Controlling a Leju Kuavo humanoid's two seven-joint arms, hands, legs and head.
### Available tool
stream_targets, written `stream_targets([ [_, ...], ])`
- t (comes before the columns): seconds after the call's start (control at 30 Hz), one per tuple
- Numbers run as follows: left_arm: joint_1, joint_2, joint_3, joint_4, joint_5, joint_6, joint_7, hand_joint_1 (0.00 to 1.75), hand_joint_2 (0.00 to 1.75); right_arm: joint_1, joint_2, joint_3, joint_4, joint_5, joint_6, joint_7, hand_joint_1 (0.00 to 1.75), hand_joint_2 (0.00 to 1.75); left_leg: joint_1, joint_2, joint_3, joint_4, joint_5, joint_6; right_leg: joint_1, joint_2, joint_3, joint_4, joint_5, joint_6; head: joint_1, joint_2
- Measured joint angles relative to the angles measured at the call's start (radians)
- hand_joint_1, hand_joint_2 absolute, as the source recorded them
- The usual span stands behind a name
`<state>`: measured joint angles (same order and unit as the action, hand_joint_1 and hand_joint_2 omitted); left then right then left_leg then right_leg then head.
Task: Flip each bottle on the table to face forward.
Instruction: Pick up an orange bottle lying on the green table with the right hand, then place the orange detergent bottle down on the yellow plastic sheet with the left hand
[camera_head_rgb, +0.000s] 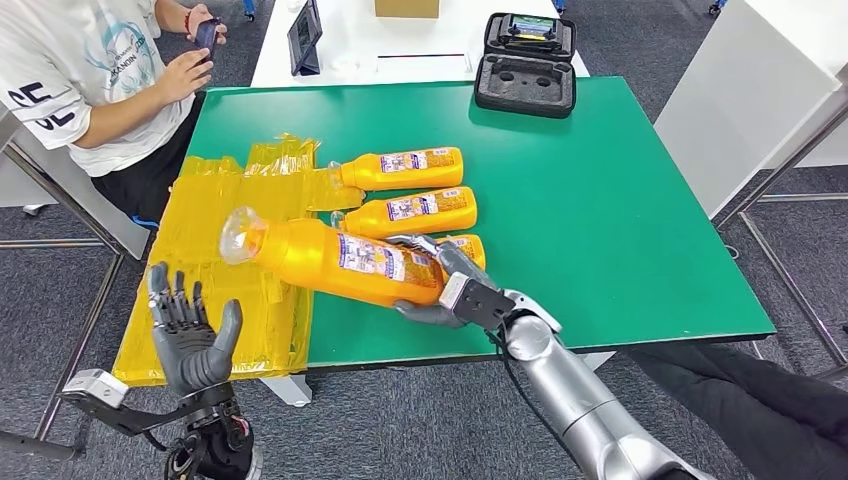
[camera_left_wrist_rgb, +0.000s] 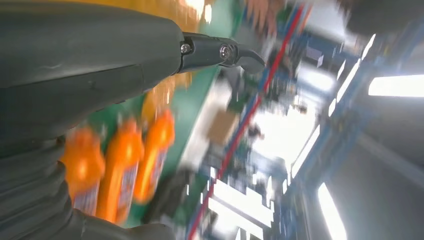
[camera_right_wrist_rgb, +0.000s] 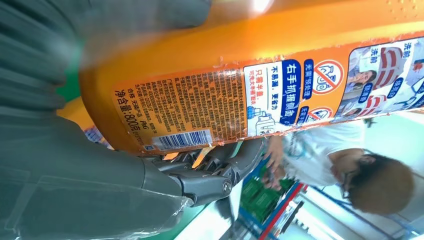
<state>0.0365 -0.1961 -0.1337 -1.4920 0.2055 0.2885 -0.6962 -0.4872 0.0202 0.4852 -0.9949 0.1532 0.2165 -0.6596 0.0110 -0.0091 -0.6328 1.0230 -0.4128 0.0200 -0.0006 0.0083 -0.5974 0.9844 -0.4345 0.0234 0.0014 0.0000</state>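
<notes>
L wrist view bottles (camera_left_wrist_rgb: 120, 170) blurred

Bottles and hands on and around the tabletop (camera_head_rgb: 620, 230)

The right hand (camera_head_rgb: 440, 290) holds a bottle (camera_head_rgb: 330, 257) lying sideways above the near left part of the tabletop, cap toward the left. Three bottles lie behind it in a row: far bottle (camera_head_rgb: 400, 168), middle bottle (camera_head_rgb: 415, 211), near bottle (camera_head_rgb: 470, 245) just behind the right hand. The left hand (camera_head_rgb: 188, 340) is off the tabletop's near left edge. A case (camera_head_rgb: 525, 85) sits at the far edge.
</notes>
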Motion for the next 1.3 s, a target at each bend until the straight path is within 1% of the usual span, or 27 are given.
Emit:
stream_targets([
  [0.07, -0.002, 0.001, -0.029, -0.002, 0.013, -0.031, 0.005, 0.00, 1.75, 0.009, 0.019, -0.006, 0.005, 0.000, 0.003, -0.004, 1.75, 1.75, 0.000, 0.000, 0.000, 0.000, 0.000, 0.000, 0.000, 0.000, 0.000, 0.000, 0.000, 0.000, 0.000, 0.000],
  [0.23, -0.020, 0.006, -0.093, 0.004, 0.024, -0.058, 0.011, 0.00, 1.75, 0.036, 0.048, -0.020, 0.018, -0.008, 0.015, -0.019, 1.75, 1.75, 0.000, 0.000, 0.000, 0.000, 0.000, 0.000, 0.000, 0.000, 0.000, 0.000, 0.000, 0.000, 0.000, 0.000],
  [0.37, -0.049, 0.010, -0.158, 0.037, 0.016, -0.077, 0.011, 0.00, 1.75, 0.093, 0.071, -0.031, 0.007, -0.007, 0.022, -0.024, 1.75, 1.75, 0.000, 0.000, 0.000, 0.000, 0.000, 0.000, 0.000, 0.000, 0.000, 0.000, 0.000, 0.000, 0.000, 0.000],
  [0.53, -0.069, 0.017, -0.223, 0.081, 0.011, -0.117, 0.003, 0.00, 1.75, 0.167, 0.082, -0.069, -0.044, 0.004, 0.022, -0.014, 1.75, 1.75, 0.000, 0.000, -0.001, 0.000, 0.000, 0.000, 0.000, 0.000, -0.001, 0.000, 0.000, 0.000, 0.000, 0.000],
  [0.7, -0.089, 0.019, -0.271, 0.107, 0.003, -0.155, 0.001, 0.00, 1.75, 0.216, 0.084, -0.107, -0.100, 0.015, 0.025, 0.005, 1.75, 1.75, 0.000, 0.000, -0.001, 0.000, -0.001, 0.000, 0.000, 0.000, -0.001, 0.000, 0.000, 0.000, 0.000, 0.000],
  [1.03, -0.119, 0.019, -0.316, 0.151, 0.005, -0.202, 0.013, 0.00, 1.75, 0.284, 0.084, -0.168, -0.197, 0.026, 0.025, 0.017, 1.74, 1.75, 0.000, 0.000, -0.001, 0.000, 0.000, 0.000, 0.000, 0.000, -0.001, 0.000, 0.000, 0.000, 0.000, 0.000],
  [1.3, -0.127, 0.025, -0.324, 0.178, -0.001, -0.214, 0.014, 0.00, 1.75, 0.318, 0.068, -0.212, -0.242, 0.010, 0.029, 0.016, 1.75, 1.75, 0.000, 0.000, -0.001, 0.000, -0.001, 0.000, 0.000, 0.000, -0.001, -0.001, 0.000, 0.000, 0.000, 0.000],
])
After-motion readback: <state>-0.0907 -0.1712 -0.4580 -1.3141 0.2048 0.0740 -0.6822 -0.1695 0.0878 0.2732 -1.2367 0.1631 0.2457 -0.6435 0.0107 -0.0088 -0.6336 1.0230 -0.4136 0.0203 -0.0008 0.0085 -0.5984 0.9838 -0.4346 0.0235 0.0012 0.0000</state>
